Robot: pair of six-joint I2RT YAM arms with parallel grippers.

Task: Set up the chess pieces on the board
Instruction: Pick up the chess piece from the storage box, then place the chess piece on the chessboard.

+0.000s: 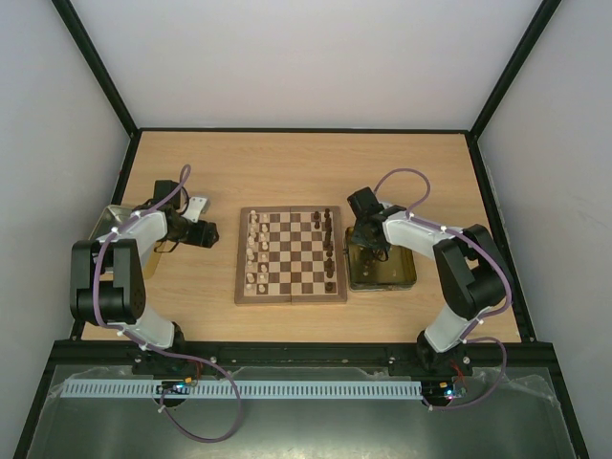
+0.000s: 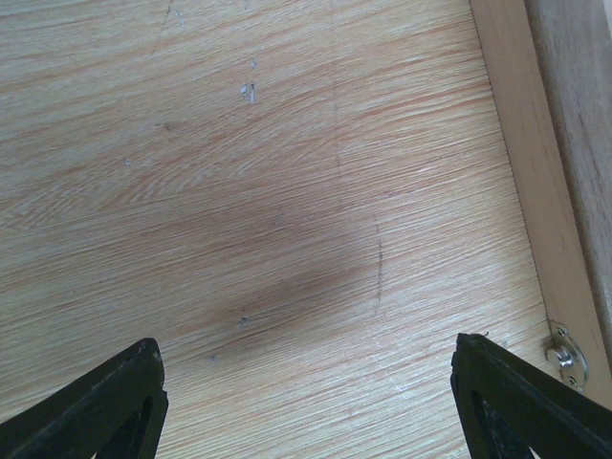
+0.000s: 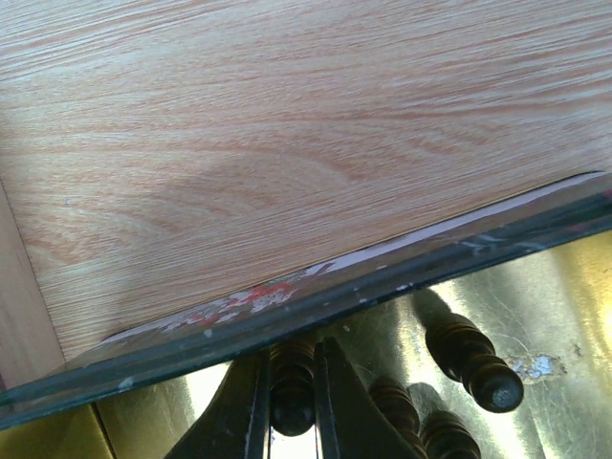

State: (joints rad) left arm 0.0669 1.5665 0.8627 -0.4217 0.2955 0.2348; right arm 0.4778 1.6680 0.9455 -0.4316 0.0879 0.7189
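The board (image 1: pixel 291 255) lies mid-table, with cream chess pieces (image 1: pixel 252 251) along its left columns and dark ones (image 1: pixel 329 244) along its right. My right gripper (image 3: pixel 292 406) reaches down into the shiny gold tray (image 3: pixel 564 287) and is shut on a dark brown chess piece (image 3: pixel 292 382), which stands between its fingers (image 3: pixel 251 411). More dark pieces (image 3: pixel 473 363) lie in the tray beside it. My left gripper (image 2: pixel 306 402) hangs open over bare table just left of the board's border (image 2: pixel 526 163), with nothing between its fingers (image 2: pixel 105 402).
The gold tray (image 1: pixel 382 273) sits against the board's right side. A dull tin (image 1: pixel 107 222) stands at the far left, behind the left arm. A small metal fitting (image 2: pixel 566 354) shows on the board's edge. Black frame posts line the table's sides.
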